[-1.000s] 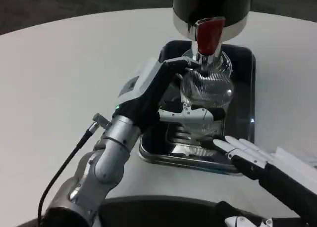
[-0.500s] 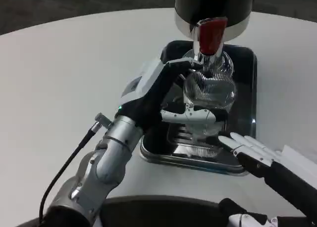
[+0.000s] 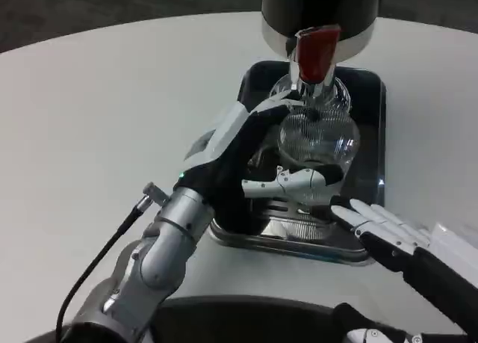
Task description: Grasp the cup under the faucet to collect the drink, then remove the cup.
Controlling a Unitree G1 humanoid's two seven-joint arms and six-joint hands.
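Now, cup [image 3: 317,137]: upright under our faucet [image 3: 314,59] — left hand [image 3: 258,160] wraps it.
Right hand [image 3: 385,227]: fingers spread, empty — nearby.

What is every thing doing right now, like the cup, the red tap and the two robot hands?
cup: clear, upright under the faucet, held by the left hand; whether drink is inside, cannot tell.
faucet: red handle pointing down; no stream visible.
tray: lying flat on the table, cup over it.
left hand: fingers wrapped around the cup.
right hand: fingers straight, holding nothing, at the tray's near edge.
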